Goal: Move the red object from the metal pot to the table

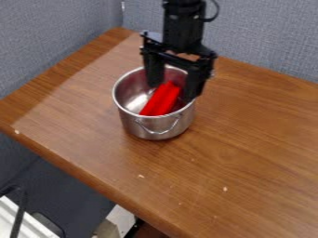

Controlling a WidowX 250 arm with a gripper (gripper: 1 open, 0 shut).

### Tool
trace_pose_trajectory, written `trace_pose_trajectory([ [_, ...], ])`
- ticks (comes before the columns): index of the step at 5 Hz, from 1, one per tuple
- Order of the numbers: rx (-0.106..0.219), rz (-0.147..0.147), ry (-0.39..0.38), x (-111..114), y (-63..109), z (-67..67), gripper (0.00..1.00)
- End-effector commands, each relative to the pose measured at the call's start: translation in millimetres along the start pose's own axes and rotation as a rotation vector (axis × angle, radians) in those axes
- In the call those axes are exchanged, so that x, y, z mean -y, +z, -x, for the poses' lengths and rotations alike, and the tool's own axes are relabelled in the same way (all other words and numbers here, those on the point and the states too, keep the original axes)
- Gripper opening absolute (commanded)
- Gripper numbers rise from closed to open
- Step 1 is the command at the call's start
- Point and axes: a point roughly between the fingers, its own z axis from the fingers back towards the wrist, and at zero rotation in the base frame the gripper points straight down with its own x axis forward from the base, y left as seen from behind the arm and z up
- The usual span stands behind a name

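Red object [161, 99]: inside metal pot [147, 125], upper centre of frame, upper end hard to make out under gripper [172, 74]. Jaws spread wide, one either side of red object; contact unclear. Pot's far rim partly hidden by gripper. Arm cut off at top edge. Wooden table [211, 186], brown, grain running across (few pale specks too). Grey-blue partition [50, 37] behind, upper left. Black cable [18, 209], lower left, cut off.
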Motion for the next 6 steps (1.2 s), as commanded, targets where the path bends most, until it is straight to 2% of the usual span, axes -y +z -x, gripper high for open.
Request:
trace_pose_trajectory([
  [1,0.054,-0.009,0.014,-17,10.8,3.4,1.0],
  [3,0.057,-0.006,0.013,-29,-3.5,4.3,1.0],
  [6,0.048,0.005,0.01,-31,-21.2,-1.4,1.0],
])
